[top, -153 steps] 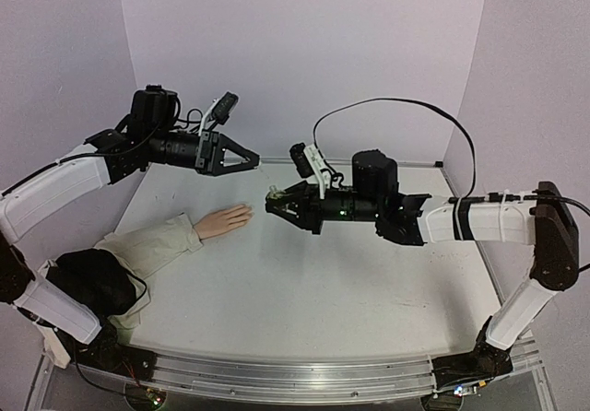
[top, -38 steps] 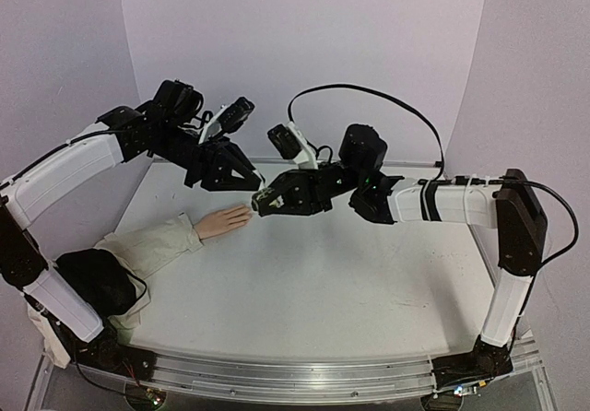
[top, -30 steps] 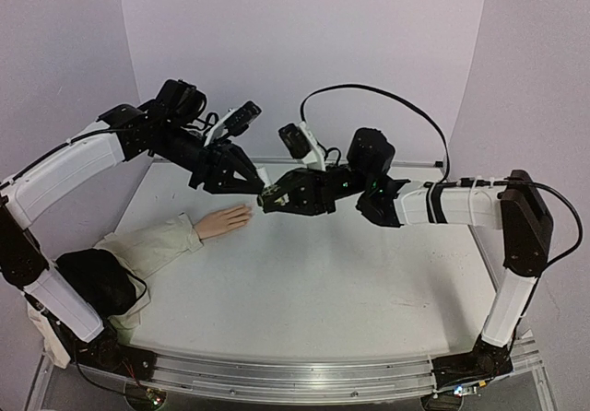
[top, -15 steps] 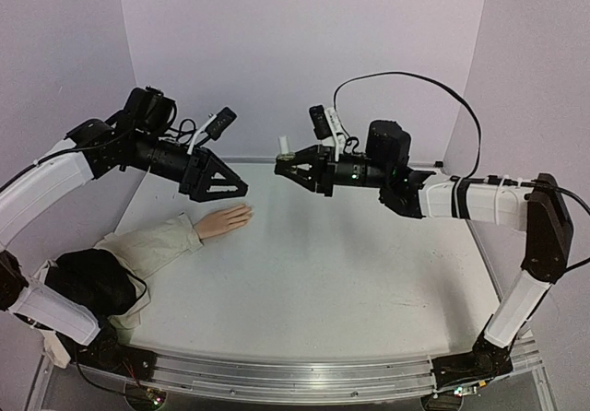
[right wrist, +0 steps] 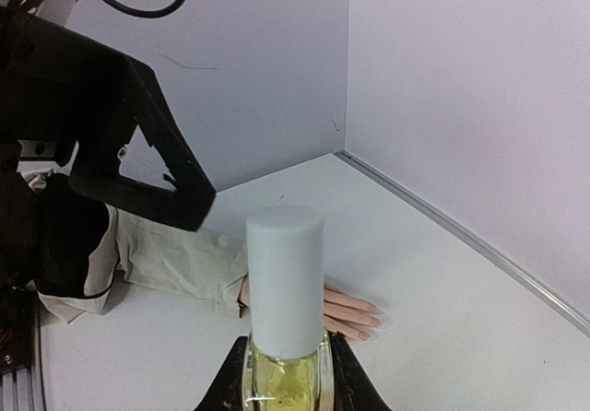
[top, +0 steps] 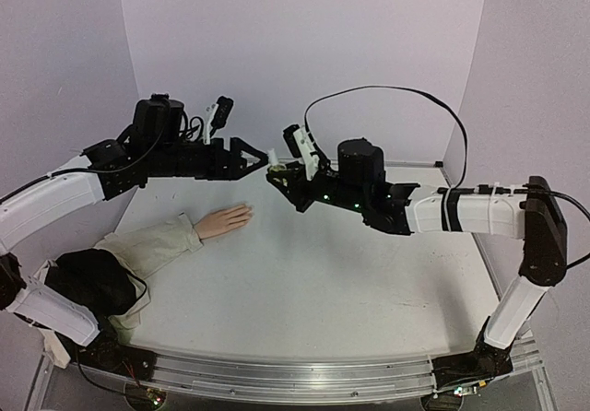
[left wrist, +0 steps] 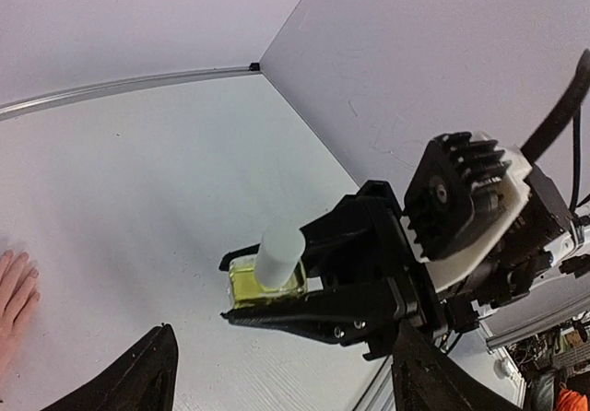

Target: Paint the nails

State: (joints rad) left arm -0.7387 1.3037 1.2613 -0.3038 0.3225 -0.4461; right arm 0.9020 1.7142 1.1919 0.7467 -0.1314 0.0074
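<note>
Both my grippers meet for uncapping: right gripper (top: 277, 177) clamps the bottle (right wrist: 283, 377); left gripper (top: 262, 158), spread wide, must grip the cap (right wrist: 285, 277).

Pale lilac walls (top: 304, 42) on three sides. White tabletop (top: 313, 291), faint scuffs. Metal rail (top: 295, 371) along near edge. Soft, even light.

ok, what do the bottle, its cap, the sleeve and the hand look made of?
bottle: clear glass or hard plastic, glossy; yellowish-green liquid shows through.
cap: matte white, likely plastic; even, no shine.
sleeve: beige fabric, matte; it creases and folds.
hand: smooth peach, plastic or rubber; cannot tell which.
</note>
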